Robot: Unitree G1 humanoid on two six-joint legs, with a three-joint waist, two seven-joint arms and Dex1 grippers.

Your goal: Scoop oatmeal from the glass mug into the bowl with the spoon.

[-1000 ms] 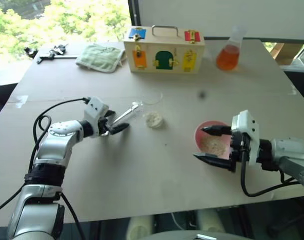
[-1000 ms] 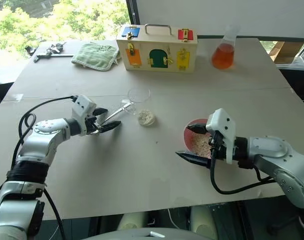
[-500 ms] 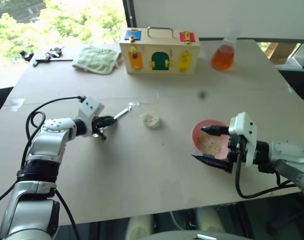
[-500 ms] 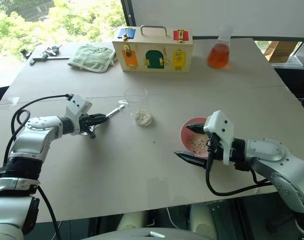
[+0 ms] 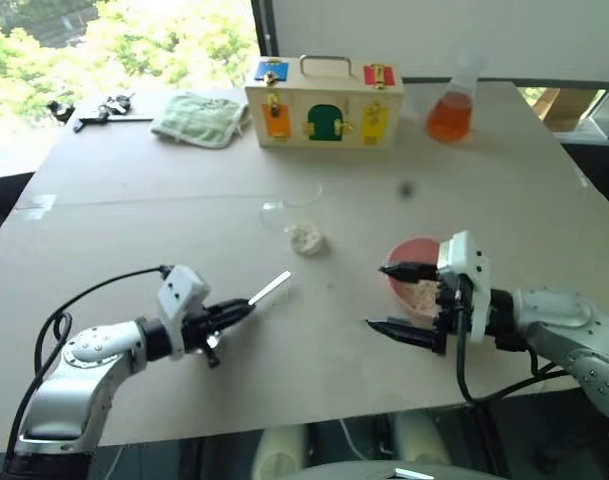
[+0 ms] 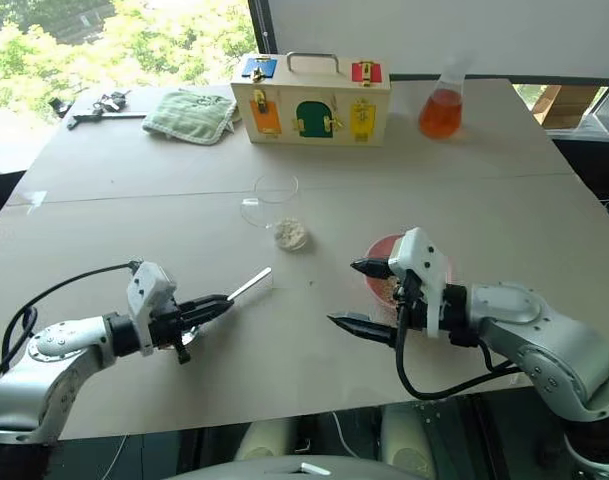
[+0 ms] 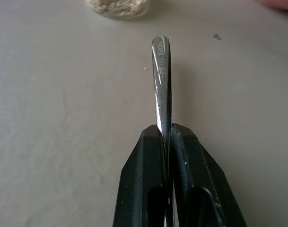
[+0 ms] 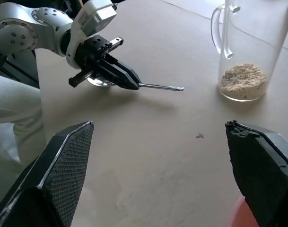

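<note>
Slim shiny spoon (image 7: 161,85) pinched by left gripper (image 5: 230,314) fingers; right gripper (image 5: 396,299) fingers spread wide.

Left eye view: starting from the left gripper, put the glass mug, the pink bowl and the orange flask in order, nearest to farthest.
From the left gripper, shut on the spoon:
1. Glass mug, just ahead, mid-table.
2. Pink bowl, over on the right, by the open right gripper.
3. Orange flask, far back on the right, beside the wooden box.
</note>
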